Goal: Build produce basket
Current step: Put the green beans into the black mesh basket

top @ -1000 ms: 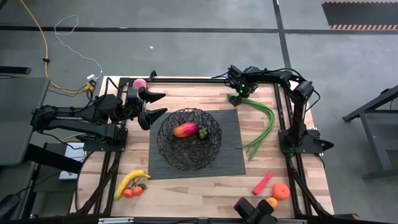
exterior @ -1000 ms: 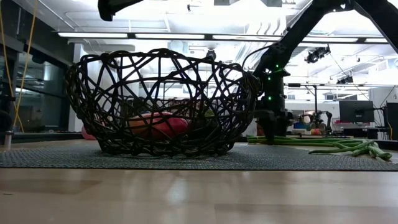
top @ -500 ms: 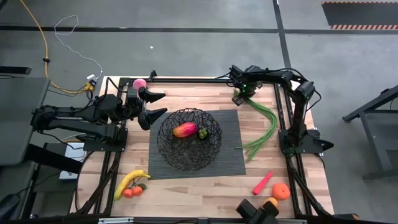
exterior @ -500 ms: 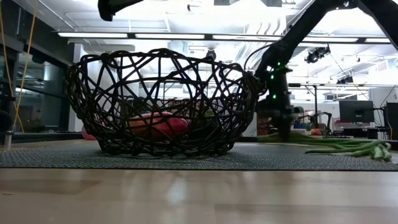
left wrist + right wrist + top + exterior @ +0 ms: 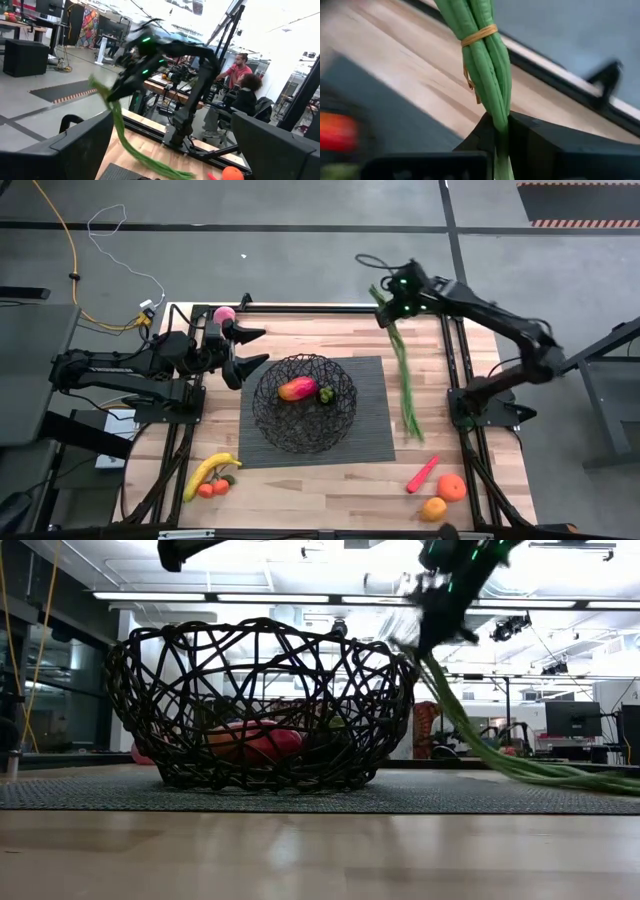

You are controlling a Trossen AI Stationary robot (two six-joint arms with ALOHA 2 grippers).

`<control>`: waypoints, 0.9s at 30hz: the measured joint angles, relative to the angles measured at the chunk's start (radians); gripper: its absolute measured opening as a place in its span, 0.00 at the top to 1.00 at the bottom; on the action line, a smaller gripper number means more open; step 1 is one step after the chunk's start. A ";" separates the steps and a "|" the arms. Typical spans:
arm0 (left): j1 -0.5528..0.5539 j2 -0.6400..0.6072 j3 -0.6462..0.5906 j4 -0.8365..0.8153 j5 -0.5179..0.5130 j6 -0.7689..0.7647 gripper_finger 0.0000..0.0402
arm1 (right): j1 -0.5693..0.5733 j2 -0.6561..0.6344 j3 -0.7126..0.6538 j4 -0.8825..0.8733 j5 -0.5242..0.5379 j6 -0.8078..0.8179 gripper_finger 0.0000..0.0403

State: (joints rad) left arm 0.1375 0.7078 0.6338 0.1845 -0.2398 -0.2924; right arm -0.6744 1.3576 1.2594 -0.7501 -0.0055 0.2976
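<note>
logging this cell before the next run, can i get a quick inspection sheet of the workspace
surface: wooden table, grey ribbed mat under basket
job's things: basket holds mango and dark green piece; banana, tomatoes, chili, oranges and pink ball on table
clutter: nothing seen
grippers: right gripper shut on green beans, lifted; left gripper open beside basket
cables: yellow cable, white cable on floor
surroundings: people at desks
</note>
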 joint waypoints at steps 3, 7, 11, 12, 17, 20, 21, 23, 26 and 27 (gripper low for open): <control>0.001 0.006 0.016 -0.002 -0.001 0.011 0.03 | 0.064 -0.105 0.001 0.039 -0.010 0.065 0.99; 0.003 0.047 0.087 -0.001 -0.003 0.058 0.03 | 0.143 -0.205 0.002 0.078 -0.013 0.162 0.99; 0.036 0.130 0.190 -0.014 0.048 0.136 0.03 | 0.214 -0.242 0.041 0.097 -0.011 0.225 1.00; 0.049 0.154 0.218 -0.028 0.068 0.148 0.03 | 0.232 -0.240 0.063 0.096 -0.010 0.226 1.00; 0.113 0.288 0.351 -0.089 0.192 0.190 0.03 | 0.310 -0.197 0.202 0.103 -0.003 0.213 1.00; 0.135 0.362 0.405 -0.091 0.267 0.214 0.03 | 0.351 -0.163 0.293 0.103 -0.002 0.191 1.00; 0.138 0.383 0.421 -0.084 0.285 0.225 0.03 | 0.364 -0.151 0.322 0.104 -0.002 0.191 1.00; 0.139 0.418 0.448 -0.079 0.305 0.247 0.03 | 0.390 -0.126 0.374 0.104 -0.017 0.192 1.00; 0.139 0.459 0.479 -0.078 0.312 0.288 0.03 | 0.435 -0.084 0.445 0.103 -0.070 0.191 1.00; 0.138 0.466 0.484 -0.080 0.312 0.301 0.03 | 0.451 -0.070 0.468 0.102 -0.084 0.183 1.00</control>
State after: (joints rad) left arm 0.2756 1.1735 1.1182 0.1046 0.0725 0.0087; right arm -0.2230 1.2876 1.7277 -0.6477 -0.0895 0.4810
